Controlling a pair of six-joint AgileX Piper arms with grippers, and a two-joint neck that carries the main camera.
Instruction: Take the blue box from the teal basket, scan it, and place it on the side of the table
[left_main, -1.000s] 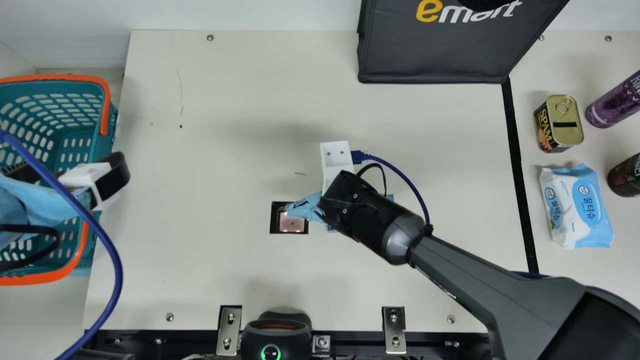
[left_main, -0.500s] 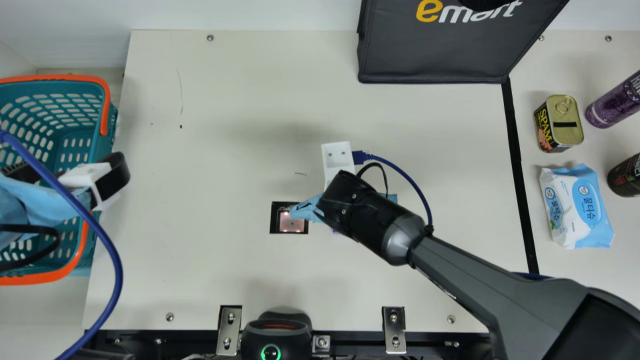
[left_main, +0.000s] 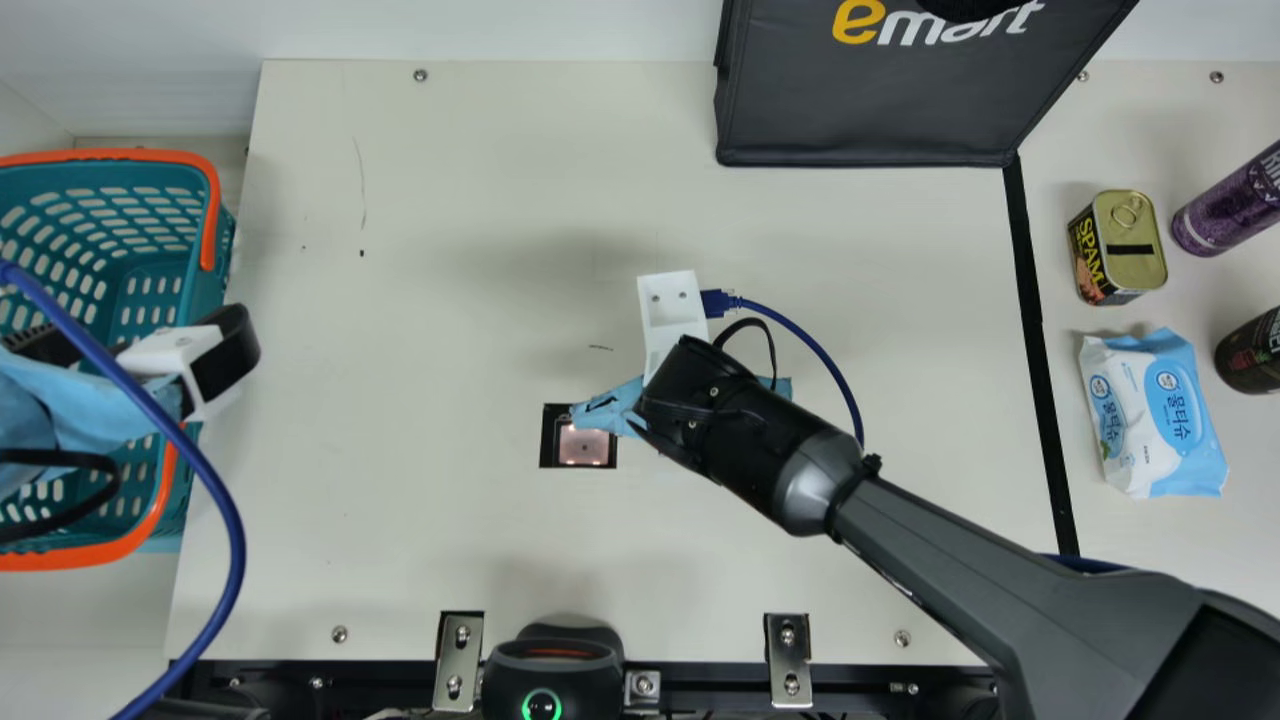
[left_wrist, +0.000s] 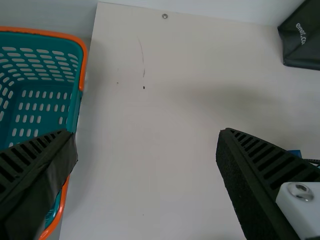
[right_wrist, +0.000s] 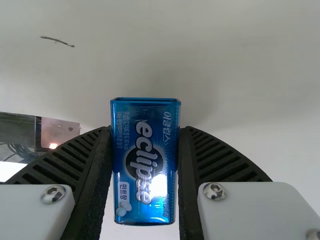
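Gripping the glossy, oblong blue box (right_wrist: 145, 162) — the ribbed right hand (left_main: 614, 406).

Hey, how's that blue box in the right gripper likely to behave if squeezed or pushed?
The blue box seems stiff, its edges straight in the right gripper. Its glossy shell may be slippery. Flat faces make rolling unlikely, though its slim shape could tip if stood on end.

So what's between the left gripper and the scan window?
Main view: nothing lies between the left gripper and the scan window, just bare table.
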